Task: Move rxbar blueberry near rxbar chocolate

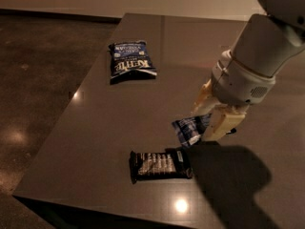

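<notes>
The rxbar blueberry (189, 129), a small dark-blue wrapper with a pale panel, is held in my gripper (209, 119), just above the table. It hangs right above the upper right end of the rxbar chocolate (160, 164), a flat black wrapper with rows of white text lying near the table's front edge. My gripper comes in from the right and is shut on the blue bar's right end. Its cream fingers (220, 124) reach down to the left from the grey wrist.
A larger blue chip bag (130, 61) with white lettering lies at the back left of the dark table (95, 128). The table's left and front edges drop to a dark floor. My arm's shadow covers the front right of the table.
</notes>
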